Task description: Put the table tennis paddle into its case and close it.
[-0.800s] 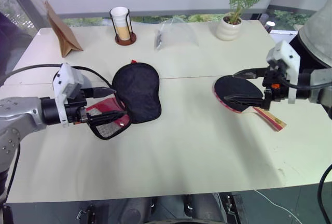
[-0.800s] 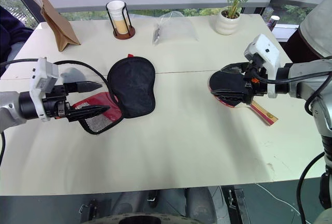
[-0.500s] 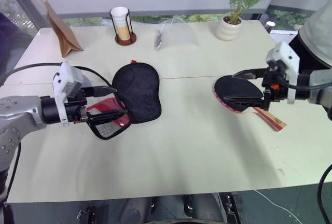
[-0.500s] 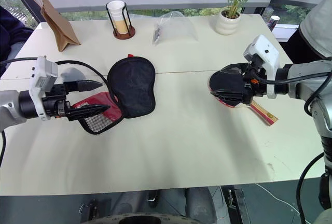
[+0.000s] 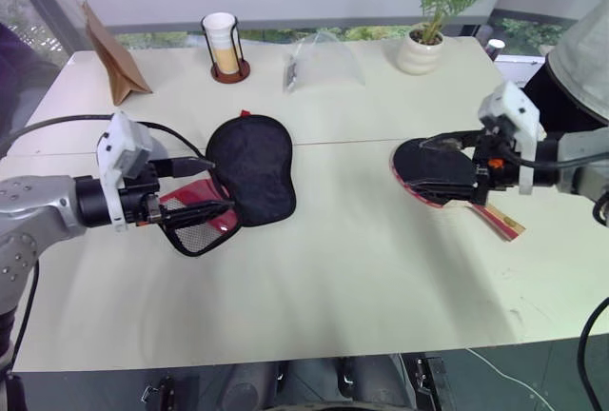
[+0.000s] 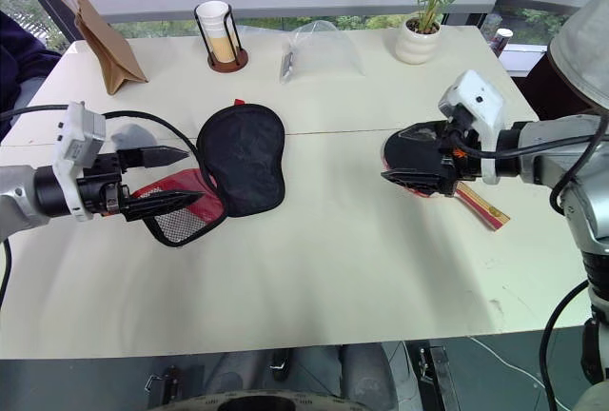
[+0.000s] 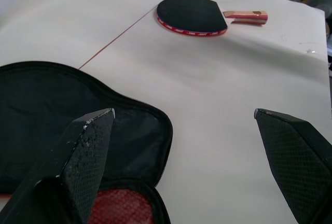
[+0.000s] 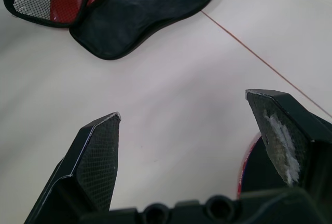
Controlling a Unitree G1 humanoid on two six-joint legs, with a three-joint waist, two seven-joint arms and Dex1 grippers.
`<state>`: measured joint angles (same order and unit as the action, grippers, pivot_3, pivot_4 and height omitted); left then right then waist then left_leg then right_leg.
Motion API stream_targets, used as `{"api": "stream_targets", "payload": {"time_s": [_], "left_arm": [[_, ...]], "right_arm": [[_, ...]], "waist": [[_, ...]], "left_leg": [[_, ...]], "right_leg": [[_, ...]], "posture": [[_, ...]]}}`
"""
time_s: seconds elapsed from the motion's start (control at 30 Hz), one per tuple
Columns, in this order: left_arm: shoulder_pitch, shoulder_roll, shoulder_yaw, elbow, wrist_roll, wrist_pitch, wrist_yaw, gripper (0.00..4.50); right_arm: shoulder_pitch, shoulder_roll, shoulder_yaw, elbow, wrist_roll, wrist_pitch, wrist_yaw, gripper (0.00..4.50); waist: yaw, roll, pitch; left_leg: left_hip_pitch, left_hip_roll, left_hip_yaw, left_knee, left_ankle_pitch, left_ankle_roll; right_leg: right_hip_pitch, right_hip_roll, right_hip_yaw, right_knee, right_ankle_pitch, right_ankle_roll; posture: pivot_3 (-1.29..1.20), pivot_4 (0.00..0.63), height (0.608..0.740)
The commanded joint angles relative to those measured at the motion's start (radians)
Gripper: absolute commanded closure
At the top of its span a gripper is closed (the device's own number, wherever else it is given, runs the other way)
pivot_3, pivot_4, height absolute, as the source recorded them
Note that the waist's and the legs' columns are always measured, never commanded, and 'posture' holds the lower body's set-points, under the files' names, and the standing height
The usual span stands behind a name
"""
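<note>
Hovering spread-fingered: right gripper (image 6: pixel 398 153) apparently over paddle (image 7: pixel 191 16), left gripper (image 5: pixel 207 185) over case (image 5: pixel 249 168).

Case (image 5: pixel 249 169) left on table (image 5: pixel 333 268), paddle (image 5: pixel 447 178) right.

light: pretty bright, even daylight off the far windows
shadows: soft ones on the table (image 5: pixel 314 268)
focus: wrist fingertips slightly blurry
</note>
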<state>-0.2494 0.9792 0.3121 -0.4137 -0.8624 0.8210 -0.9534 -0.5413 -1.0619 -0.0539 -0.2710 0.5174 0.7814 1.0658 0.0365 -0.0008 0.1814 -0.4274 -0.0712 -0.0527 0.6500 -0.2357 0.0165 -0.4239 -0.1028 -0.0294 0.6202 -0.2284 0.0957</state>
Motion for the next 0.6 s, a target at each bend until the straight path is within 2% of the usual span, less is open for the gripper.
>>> {"api": "stream_targets", "payload": {"time_s": [0.03, 0.37, 0.6], "left_arm": [[-0.019, 0.005, 0.022, -0.014, -0.014, -0.005, 0.001, 0.0], [-0.016, 0.006, 0.02, -0.007, 0.001, -0.017, 0.0, 0.0], [0.006, 0.018, 0.038, 0.008, 0.041, -0.037, 0.0, 0.0]], "right_arm": [[-0.03, 0.0, -0.011, -0.02, 0.006, 0.0, 0.0, 0.3], [-0.099, 0.049, 0.054, 0.013, -0.012, 0.021, -0.024, 0.3], [-0.229, 0.238, 0.204, 0.07, -0.061, 0.082, -0.117, 0.3]], "waist": [[0.0, 0.0, 0.0], [-0.001, 0.0, 0.0], [-0.018, 0.0, 0.0]], "left_leg": [[0.0, 0.0, 0.0, 0.0, 0.0, 0.0], [0.0, 0.0, 0.0, 0.0, 0.0, 0.0], [0.0, 0.0, 0.0, 0.0, 0.0, 0.0]], "right_leg": [[0.0, 0.0, 0.0, 0.0, 0.0, 0.0], [0.0, 0.0, 0.0, 0.0, 0.0, 0.0], [-0.001, 0.0, 0.0, 0.001, 0.0, 0.0]], "posture": [[0.0, 0.15, 0.734], [0.0, 0.15, 0.734], [0.0, 0.15, 0.734]]}}
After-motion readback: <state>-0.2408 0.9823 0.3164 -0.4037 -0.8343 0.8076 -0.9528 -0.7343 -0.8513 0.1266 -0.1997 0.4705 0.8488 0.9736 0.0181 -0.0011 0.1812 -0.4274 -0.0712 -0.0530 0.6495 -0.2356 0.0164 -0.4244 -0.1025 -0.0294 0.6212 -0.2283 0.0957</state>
